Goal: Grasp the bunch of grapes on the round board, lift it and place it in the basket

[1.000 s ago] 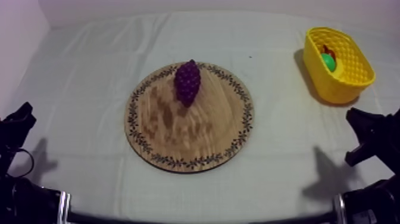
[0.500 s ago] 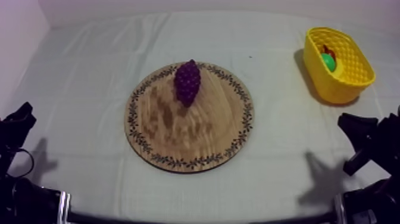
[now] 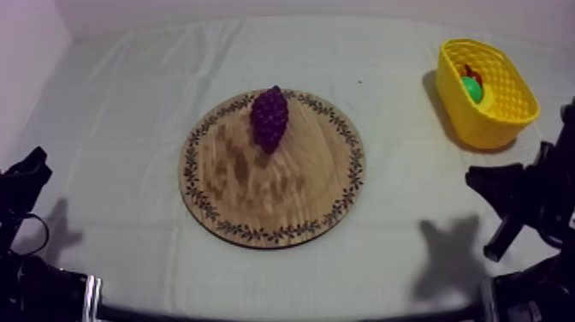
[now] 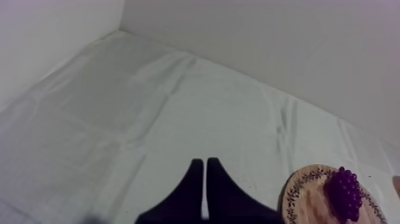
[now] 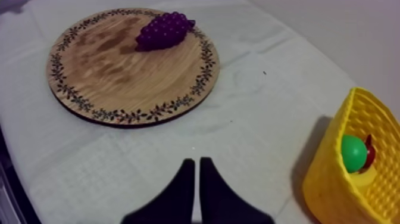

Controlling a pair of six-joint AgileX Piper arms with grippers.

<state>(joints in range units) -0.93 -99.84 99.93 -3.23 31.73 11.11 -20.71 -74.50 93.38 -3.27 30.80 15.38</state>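
Change: your right arm has moved in from the 4 o'clock edge of the top view toward the round wooden board with a patterned rim [image 3: 274, 184]. Its shadow on the grey-white cloth [image 3: 128, 111] of the bench has moved with it.
Right tool [image 5: 197, 161]: clenched on nothing, black fingers pressed into a narrow wedge over bare cloth, well apart from the board.
Left tool [image 4: 205, 161]: clenched and empty, parked at 8 o'clock, unmoved.
Dark purple bunch of toy grapes [image 3: 269, 117]: lying at 12 o'clock on the board, untouched.
Yellow plastic basket [image 3: 500, 116]: at 2 o'clock from the board, holding a green toy fruit [image 3: 471, 88] and a small red fruit [image 3: 469, 74].
Meaning: the reach has probably only begun. You will need to release the right tool's fingers before it meets the grapes.
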